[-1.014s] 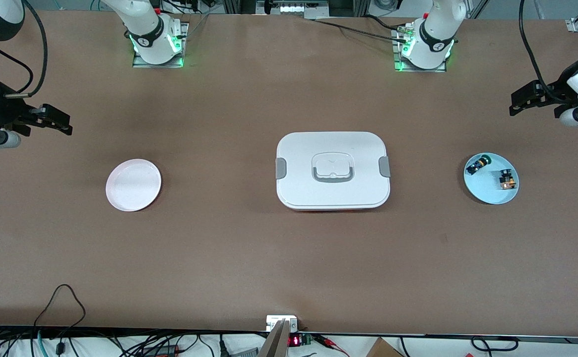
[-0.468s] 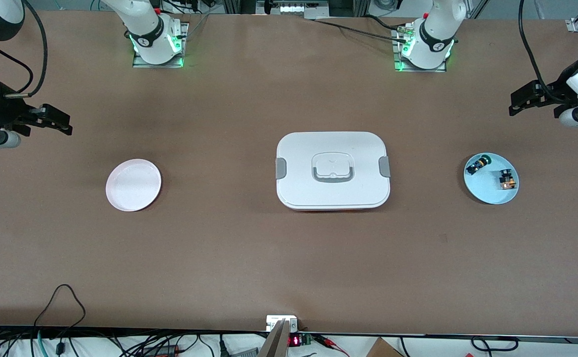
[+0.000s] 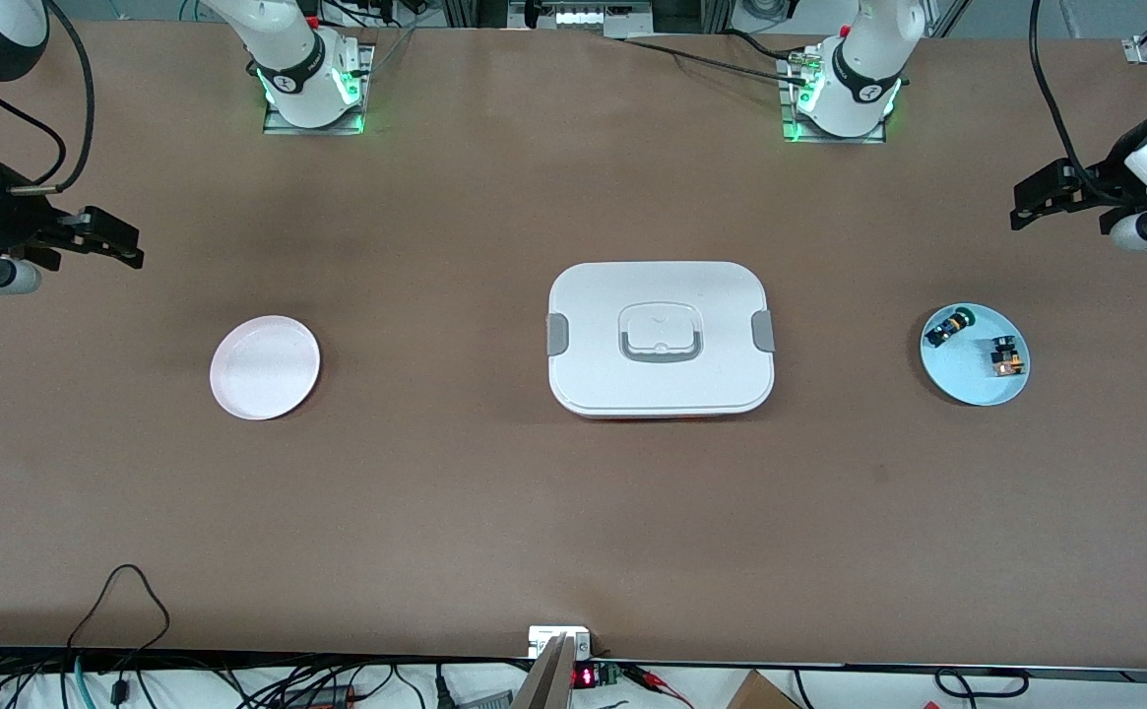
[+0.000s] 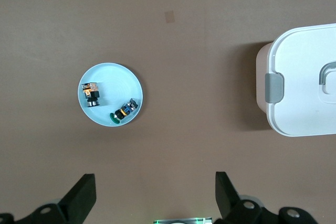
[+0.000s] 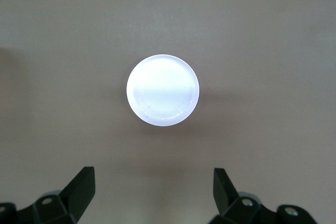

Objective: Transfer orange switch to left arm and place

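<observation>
The orange switch (image 3: 1004,356) lies on a light blue plate (image 3: 970,384) toward the left arm's end of the table, beside a green-capped switch (image 3: 948,326). The white box (image 3: 593,305) sits at the table's middle. My left gripper (image 3: 1026,207) hangs open and empty, high over the table near the blue plate. In the left wrist view, the orange switch (image 4: 92,94), the blue plate (image 4: 113,80) and the box (image 4: 304,80) show past the open left gripper (image 4: 155,182). My right gripper (image 3: 125,246) hangs open and empty at the right arm's end.
An empty pink plate (image 3: 265,367) lies toward the right arm's end of the table; in the right wrist view the pink plate (image 5: 163,90) shows past the open right gripper (image 5: 154,177). Cables run along the table edge nearest the front camera.
</observation>
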`<move>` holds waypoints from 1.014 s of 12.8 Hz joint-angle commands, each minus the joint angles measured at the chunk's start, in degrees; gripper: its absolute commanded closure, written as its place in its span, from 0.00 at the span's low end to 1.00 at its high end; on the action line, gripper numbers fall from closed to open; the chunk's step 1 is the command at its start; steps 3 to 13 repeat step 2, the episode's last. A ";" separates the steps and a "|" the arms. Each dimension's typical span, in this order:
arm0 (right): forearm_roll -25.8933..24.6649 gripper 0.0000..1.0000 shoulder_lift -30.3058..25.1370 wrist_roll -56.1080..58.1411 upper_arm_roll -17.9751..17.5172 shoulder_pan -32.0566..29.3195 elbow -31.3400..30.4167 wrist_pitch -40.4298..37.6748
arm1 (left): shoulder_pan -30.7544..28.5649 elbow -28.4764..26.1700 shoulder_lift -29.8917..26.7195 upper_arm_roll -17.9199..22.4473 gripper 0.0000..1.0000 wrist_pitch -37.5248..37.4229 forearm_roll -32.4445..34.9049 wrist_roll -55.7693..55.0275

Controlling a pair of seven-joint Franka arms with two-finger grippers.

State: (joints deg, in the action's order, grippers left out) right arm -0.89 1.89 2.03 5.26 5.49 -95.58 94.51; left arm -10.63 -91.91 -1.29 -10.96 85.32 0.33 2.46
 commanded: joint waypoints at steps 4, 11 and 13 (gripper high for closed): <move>0.37 0.00 0.22 -0.10 0.01 0.04 0.84 -0.12 | -0.10 2.09 0.85 -0.29 0.00 -1.39 -0.68 -0.87; 0.37 0.00 0.22 -0.10 0.01 0.04 0.84 -0.12 | -0.10 2.09 0.85 -0.29 0.00 -1.39 -0.68 -0.87; 0.37 0.00 0.22 -0.10 0.01 0.04 0.84 -0.12 | -0.10 2.09 0.85 -0.29 0.00 -1.39 -0.68 -0.87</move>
